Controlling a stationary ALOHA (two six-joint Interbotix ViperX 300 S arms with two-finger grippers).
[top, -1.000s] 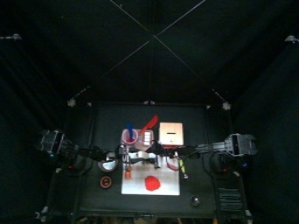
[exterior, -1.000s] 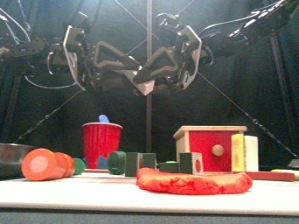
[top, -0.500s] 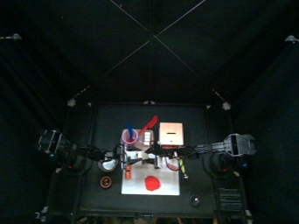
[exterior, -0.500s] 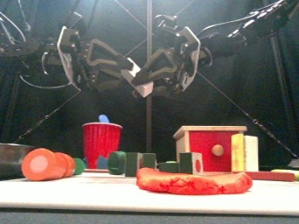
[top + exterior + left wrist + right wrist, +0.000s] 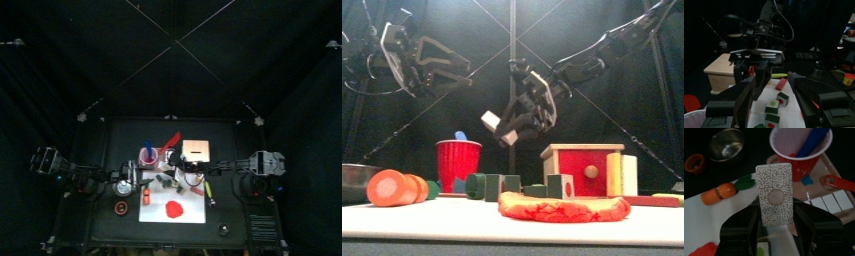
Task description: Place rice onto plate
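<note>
The rice point(image 5: 775, 195) is a white speckled block with an oval mark. My right gripper point(image 5: 775, 204) is shut on its lower half. In the front view the rice point(image 5: 492, 122) hangs in the right gripper point(image 5: 510, 126) well above the table, over the left end of the flat red piece point(image 5: 563, 208). From above, the red piece lies on the white mat point(image 5: 150, 207). My left gripper point(image 5: 771, 86) stands open and empty. It is raised at the left point(image 5: 422, 62), apart from the rice.
A red cup point(image 5: 458, 163) with a blue tool stands behind the flat red piece at the left. A wooden box with a red front point(image 5: 583, 168) stands at the right. A carrot point(image 5: 396, 187), a metal bowl point(image 5: 727, 143) and several green blocks point(image 5: 496, 185) lie around the red piece.
My left gripper let go of the rice, opened wider and drew back to the left. My right gripper came down toward the middle with the rice in it.
</note>
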